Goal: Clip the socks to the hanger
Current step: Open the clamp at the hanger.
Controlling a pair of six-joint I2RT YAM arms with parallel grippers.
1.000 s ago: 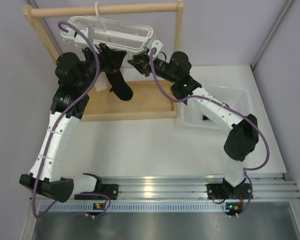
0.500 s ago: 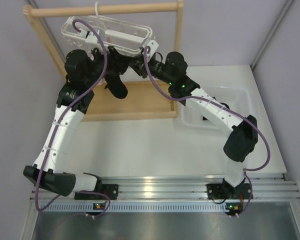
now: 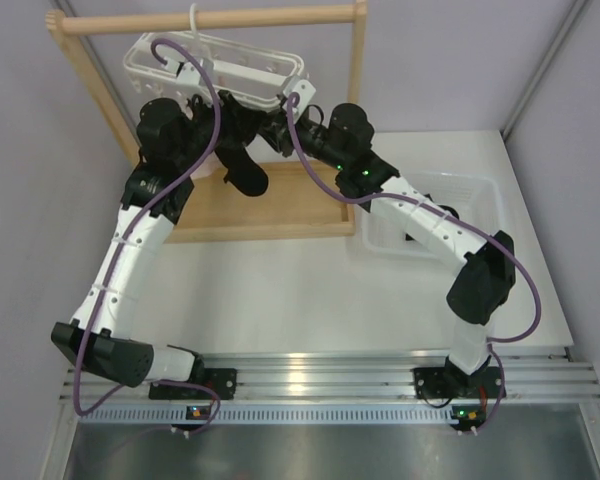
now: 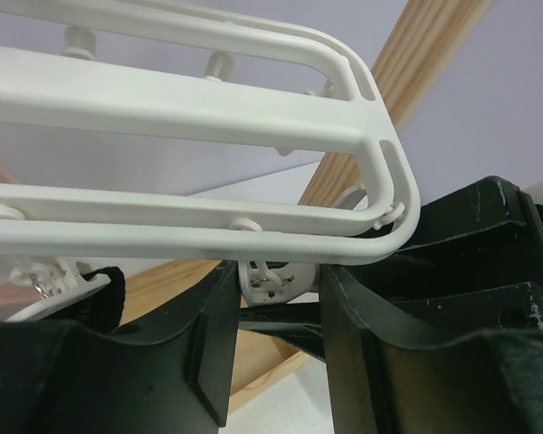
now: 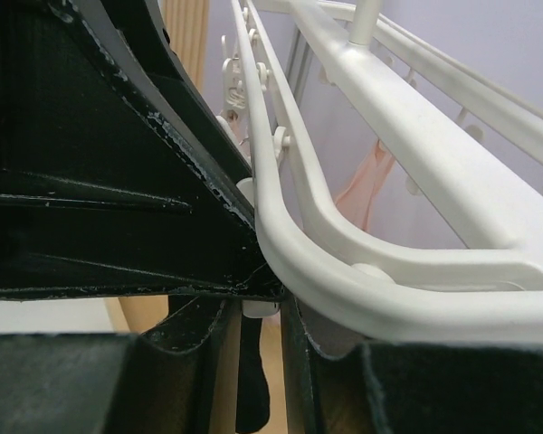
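The white hanger (image 3: 215, 62) hangs by its hook from the wooden rod. Both grippers meet under its right end. My left gripper (image 3: 236, 122) is closing on one of its dangling white clips (image 4: 273, 276), whose sides touch both fingers. The hanger frame (image 4: 208, 108) runs just above the left gripper (image 4: 279, 298). My right gripper (image 3: 272, 122) reaches in from the right, its jaws narrow. A black sock (image 3: 246, 177) hangs limp below the two grippers. In the right wrist view the sock (image 5: 253, 384) droops between the tips of the right gripper (image 5: 256, 316), under the clip's white end.
The wooden rack's rod (image 3: 210, 18) carries the hanger, and its flat base (image 3: 280, 210) lies below the sock. A pale pink cloth (image 5: 366, 185) hangs further along the hanger. A white bin (image 3: 480, 190) stands under the right arm. Black fabric (image 4: 111, 294) shows by another clip at the left.
The left arm has come down a little with the sock swinging beneath, and its jaws have narrowed on the clip. The hanger has hardly moved. The right gripper shifted slightly left.
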